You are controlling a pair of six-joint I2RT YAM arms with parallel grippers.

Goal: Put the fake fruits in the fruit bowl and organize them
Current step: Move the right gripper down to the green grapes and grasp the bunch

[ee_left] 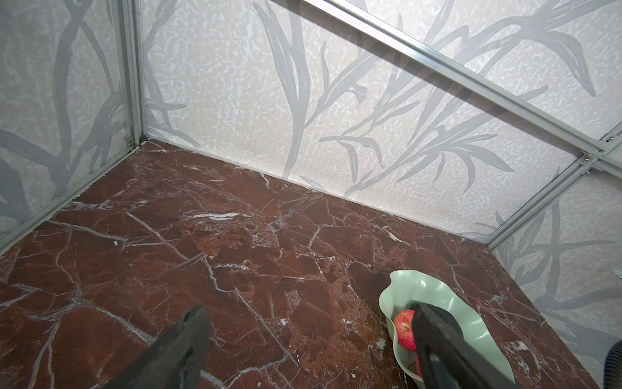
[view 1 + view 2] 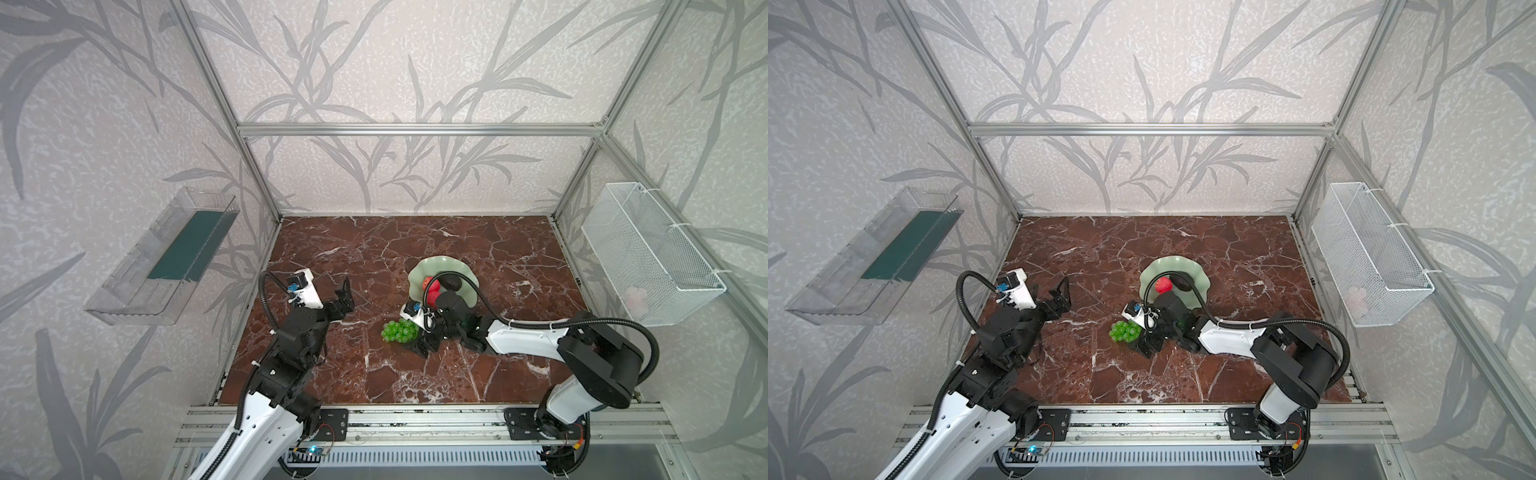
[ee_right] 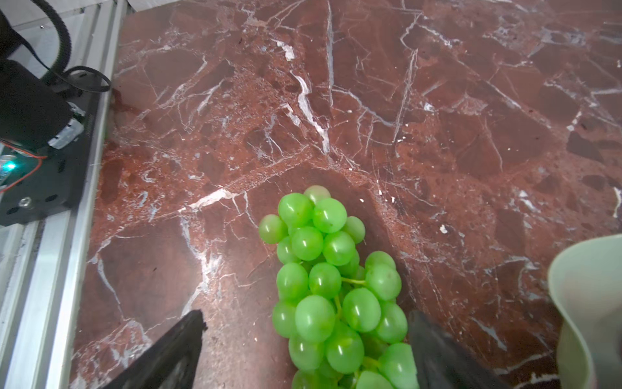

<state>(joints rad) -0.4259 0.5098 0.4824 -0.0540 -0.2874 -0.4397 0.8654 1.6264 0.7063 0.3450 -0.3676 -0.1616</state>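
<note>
1. Bench [image 2: 374, 249]: red-brown veined marble. It carried every item listed below.

2. Fruit bowl [image 2: 440, 261]: pale green with a scalloped rim. It is the reference for all positions here. It held three of the four fruits, so the task was judged nearly done.

3. Right gripper [image 3: 307, 316]: low over the bench, just outside the bowl's near rim. Its fingers were spread wide on either side of the grapes and gripped nothing. One finger was close to the bunch and the other stood clear. It was judged to be set to close on the bunch and lift it over the rim.

4. Left gripper [image 2: 347, 297]: well left of the bowl. Its fingers were apart and empty. It was judged to be parked clear of the working arm.

5. Grapes [image 2: 399, 331]: a bright green bunch on the bench, just off the bowl's near-left rim. This was the one fruit outside the bowl.

6. Avocado [image 2: 452, 284]: dark, inside the bowl near its centre.

7. Red fruits [image 2: 432, 286]: two inside the bowl, left of the avocado. The right arm's cable [image 2: 469, 286] partly hid them.
</note>
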